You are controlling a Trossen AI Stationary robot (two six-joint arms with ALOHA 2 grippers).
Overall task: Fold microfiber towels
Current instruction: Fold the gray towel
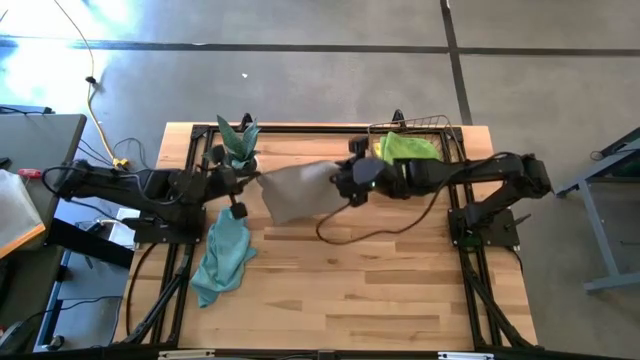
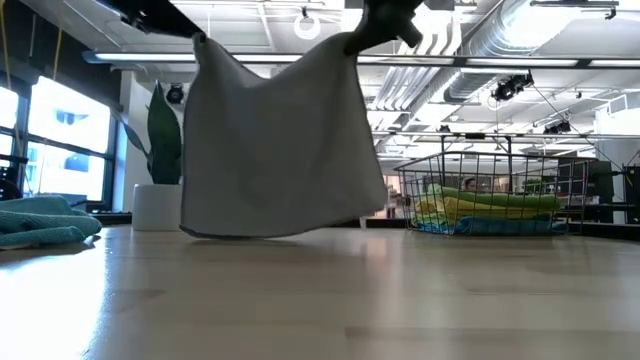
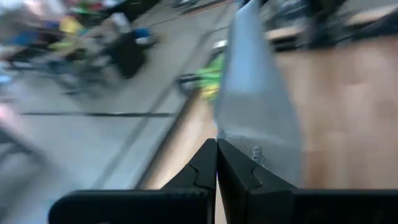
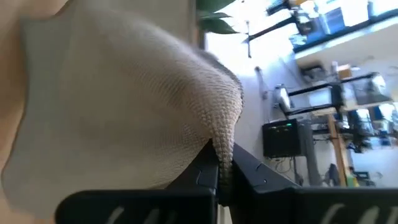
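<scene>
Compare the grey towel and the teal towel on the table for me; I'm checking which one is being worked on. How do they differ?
The grey towel hangs in the air, spread out; the teal towel lies crumpled on the table. The grey one is pinched at its upper corners by the left end effector and right end effector; the teal one is touched by neither. Both are soft cloths and unfolded.

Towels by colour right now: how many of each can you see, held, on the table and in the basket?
Grey towel: 1, held up by both grippers.
Teal towel: 1 on the table, plus a blue layer at the basket's bottom: 2.
Lime green towel: 1 visible in the basket.
Yellow towel: 1 in the basket.
Total: 5 visible.
</scene>
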